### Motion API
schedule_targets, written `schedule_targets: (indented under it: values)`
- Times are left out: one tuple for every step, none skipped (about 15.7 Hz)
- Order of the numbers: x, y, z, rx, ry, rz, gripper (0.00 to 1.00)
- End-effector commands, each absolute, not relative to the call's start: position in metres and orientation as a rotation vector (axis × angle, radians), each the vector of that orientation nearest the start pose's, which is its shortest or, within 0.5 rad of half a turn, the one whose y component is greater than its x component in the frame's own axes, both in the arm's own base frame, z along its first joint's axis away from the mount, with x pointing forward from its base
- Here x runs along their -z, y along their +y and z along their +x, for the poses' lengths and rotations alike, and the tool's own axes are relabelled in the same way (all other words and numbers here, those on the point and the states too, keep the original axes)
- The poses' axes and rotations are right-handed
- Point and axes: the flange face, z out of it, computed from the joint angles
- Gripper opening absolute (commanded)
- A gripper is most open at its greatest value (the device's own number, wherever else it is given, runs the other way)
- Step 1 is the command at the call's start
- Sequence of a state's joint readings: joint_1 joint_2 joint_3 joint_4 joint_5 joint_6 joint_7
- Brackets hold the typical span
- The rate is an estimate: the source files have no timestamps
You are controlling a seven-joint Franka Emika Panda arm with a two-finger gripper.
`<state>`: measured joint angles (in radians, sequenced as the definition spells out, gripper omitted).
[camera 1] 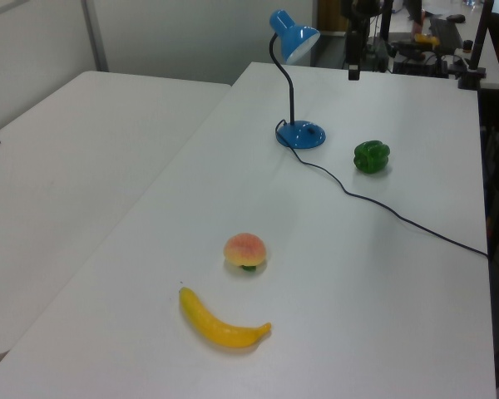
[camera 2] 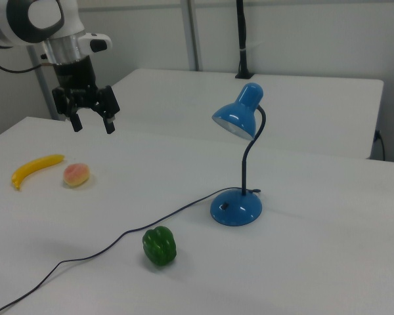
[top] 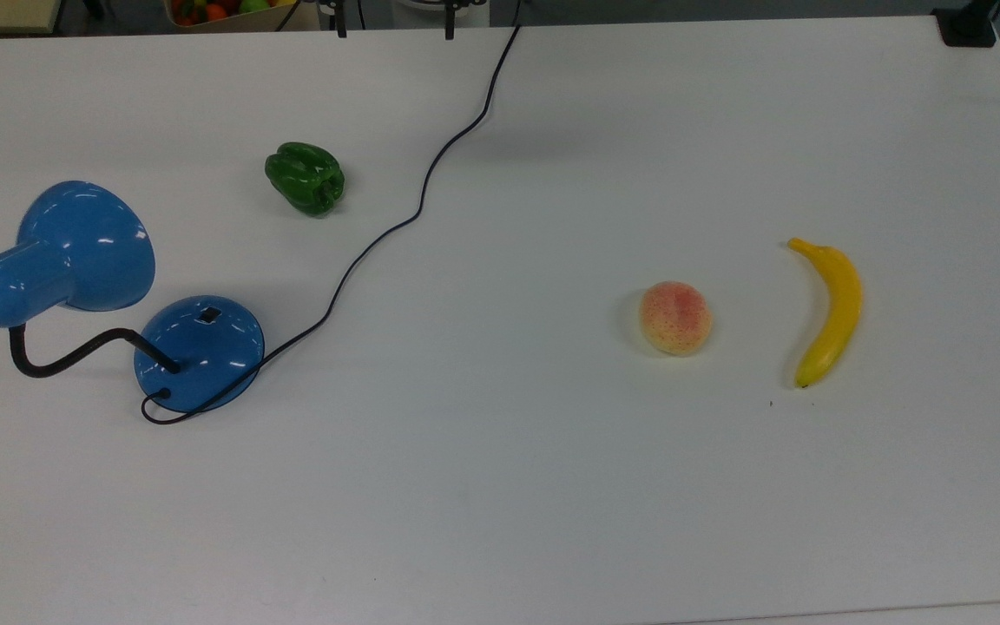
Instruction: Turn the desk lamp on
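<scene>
The desk lamp stands at the top view's left, with its blue bell shade point(top: 75, 252) bent over on a black gooseneck above the round blue base point(top: 199, 351). A small black switch point(top: 211, 314) sits on the dome of the base. In the right view, the desk lamp's base point(camera 2: 236, 209) is right of centre, and its shade point(camera 2: 236, 118) faces down toward the right view's left. My gripper point(camera 2: 92, 126) hangs open and empty in the air at the right view's upper left, far from the lamp and high above the table's edge near where the cord leaves.
The lamp's black cord point(top: 417, 204) snakes from the base to the table's far edge. A green bell pepper point(top: 305, 178) lies near the lamp. A peach point(top: 675, 317) and a banana point(top: 825, 308) lie at the top view's right. A second white table point(camera 1: 75, 166) adjoins.
</scene>
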<state>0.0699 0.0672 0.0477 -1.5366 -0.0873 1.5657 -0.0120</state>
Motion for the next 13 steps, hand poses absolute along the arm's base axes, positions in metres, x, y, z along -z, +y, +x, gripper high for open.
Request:
schedule_targets:
  values:
    - [-0.6083, 0.0519, 0.5675, -0.036, -0.165, -3.226, 1.0]
    - [-0.6084, 0.0519, 0.5675, -0.036, -0.165, -3.226, 1.0]
    - [-0.6084, 0.051, 0.5676, -0.036, -0.162, -3.226, 1.0]
    - [-0.6084, 0.051, 0.5676, -0.036, -0.162, -3.226, 1.0]
    - [-0.6084, 0.0493, 0.5677, -0.037, -0.158, -3.226, 1.0]
    - [-0.6084, 0.0476, 0.5679, -0.037, -0.153, -3.226, 1.0]
    - [-0.608, 0.0475, 0.5674, -0.044, -0.152, -3.226, 1.0]
    - [-0.6076, 0.0474, 0.5669, -0.052, -0.152, -3.227, 1.0]
    - [-0.6077, 0.0474, 0.5671, -0.049, -0.152, -3.226, 1.0]
    - [-0.6077, 0.0474, 0.5671, -0.049, -0.152, -3.226, 1.0]
    - [-0.6077, 0.0474, 0.5671, -0.049, -0.152, -3.226, 1.0]
    - [-0.6077, 0.0474, 0.5671, -0.049, -0.154, -3.226, 1.0]
    - [-0.6077, 0.0474, 0.5671, -0.049, -0.152, -3.226, 1.0]
